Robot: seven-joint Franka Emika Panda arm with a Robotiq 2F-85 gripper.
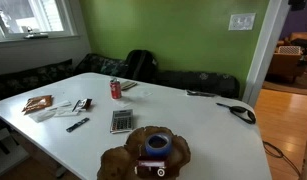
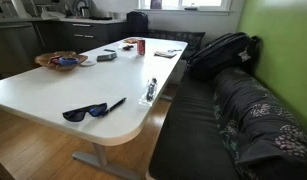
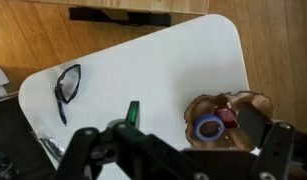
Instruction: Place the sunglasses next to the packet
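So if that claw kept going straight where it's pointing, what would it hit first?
Probably the bare white table, between the sunglasses and the wooden bowl. The gripper points down at it in the wrist view. A thin dark stick lies close to that line, so it's not certain.

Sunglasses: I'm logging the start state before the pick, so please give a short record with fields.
sunglasses: on the white table, near a rounded corner, untouched
packet: opposite end of the table, far from the sunglasses
gripper: open, empty, above the table
task: placement not yet done
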